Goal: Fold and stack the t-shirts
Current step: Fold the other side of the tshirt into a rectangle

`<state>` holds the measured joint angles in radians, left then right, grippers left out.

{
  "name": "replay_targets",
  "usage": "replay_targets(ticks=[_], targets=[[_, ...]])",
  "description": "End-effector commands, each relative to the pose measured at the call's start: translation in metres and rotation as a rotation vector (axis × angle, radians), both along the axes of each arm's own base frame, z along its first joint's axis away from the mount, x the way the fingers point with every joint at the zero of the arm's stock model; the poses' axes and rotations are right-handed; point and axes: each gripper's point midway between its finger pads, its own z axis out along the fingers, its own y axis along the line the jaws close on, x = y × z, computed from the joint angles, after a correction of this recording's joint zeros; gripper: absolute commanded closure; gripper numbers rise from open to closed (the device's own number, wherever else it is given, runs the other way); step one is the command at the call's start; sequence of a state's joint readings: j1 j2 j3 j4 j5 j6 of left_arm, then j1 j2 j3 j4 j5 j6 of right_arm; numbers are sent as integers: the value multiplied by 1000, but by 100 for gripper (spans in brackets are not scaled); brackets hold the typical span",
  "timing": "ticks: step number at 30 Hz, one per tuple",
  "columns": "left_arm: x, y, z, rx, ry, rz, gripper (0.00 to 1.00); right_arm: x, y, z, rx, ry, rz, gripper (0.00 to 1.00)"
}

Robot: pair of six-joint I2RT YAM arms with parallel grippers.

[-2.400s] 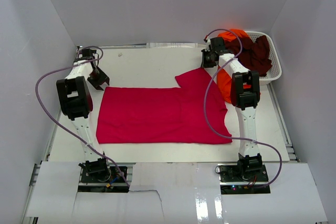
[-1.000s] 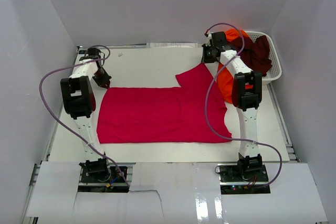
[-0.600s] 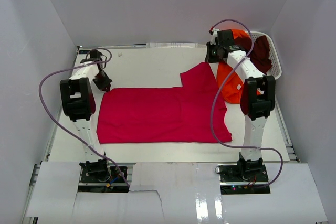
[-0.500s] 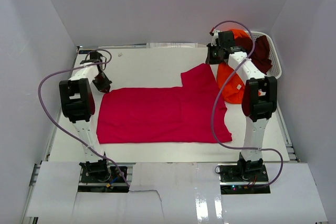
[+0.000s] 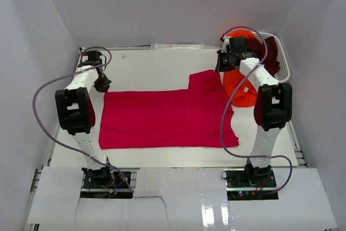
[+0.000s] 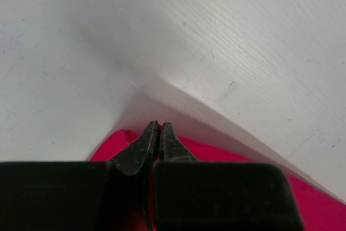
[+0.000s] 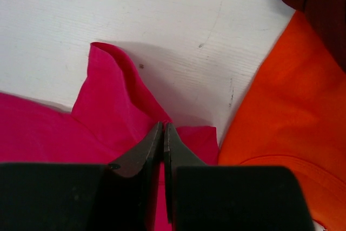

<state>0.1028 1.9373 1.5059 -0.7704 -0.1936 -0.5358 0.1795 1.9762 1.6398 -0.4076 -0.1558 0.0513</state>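
Note:
The crimson-red t-shirt (image 5: 162, 117) lies spread flat on the white table (image 5: 157, 66). My left gripper (image 5: 102, 84) is shut on its far left corner, with red cloth under the tips in the left wrist view (image 6: 111, 145). My right gripper (image 5: 221, 67) is shut on the shirt's far right sleeve (image 7: 108, 106). The orange t-shirt (image 5: 241, 87) hangs out of the basket just right of that sleeve and also shows in the right wrist view (image 7: 281, 106). The dark maroon t-shirt (image 5: 268, 58) lies in the basket and shows in the right wrist view (image 7: 319, 4).
The white mesh basket (image 5: 285, 71) stands at the far right corner. White walls close in the table on the left, back and right. Purple cables loop from both arms.
My right gripper has moved right and up, drawing the sleeve out with it. My left gripper has closed in on the shirt's far left corner and shifted slightly left.

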Motion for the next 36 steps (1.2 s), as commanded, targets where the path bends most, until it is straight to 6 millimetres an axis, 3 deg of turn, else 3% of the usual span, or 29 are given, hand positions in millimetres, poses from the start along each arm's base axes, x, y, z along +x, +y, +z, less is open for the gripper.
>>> replay_targets(ticks=[1, 7, 16, 25, 29, 36], targets=[[7, 8, 29, 34, -84, 33, 100, 1, 3, 40, 40, -96, 11, 92], [1, 7, 28, 26, -82, 39, 100, -16, 11, 50, 102, -98, 39, 92], [-19, 4, 16, 13, -52, 51, 100, -44, 6, 67, 118, -117, 24, 92], [-22, 3, 38, 7, -119, 65, 100, -76, 2, 67, 126, -108, 18, 92], [-23, 4, 49, 16, -146, 69, 100, -86, -8, 76, 106, -139, -17, 92], [-31, 5, 47, 10, -134, 78, 100, -98, -26, 93, 112, -161, -76, 92]])
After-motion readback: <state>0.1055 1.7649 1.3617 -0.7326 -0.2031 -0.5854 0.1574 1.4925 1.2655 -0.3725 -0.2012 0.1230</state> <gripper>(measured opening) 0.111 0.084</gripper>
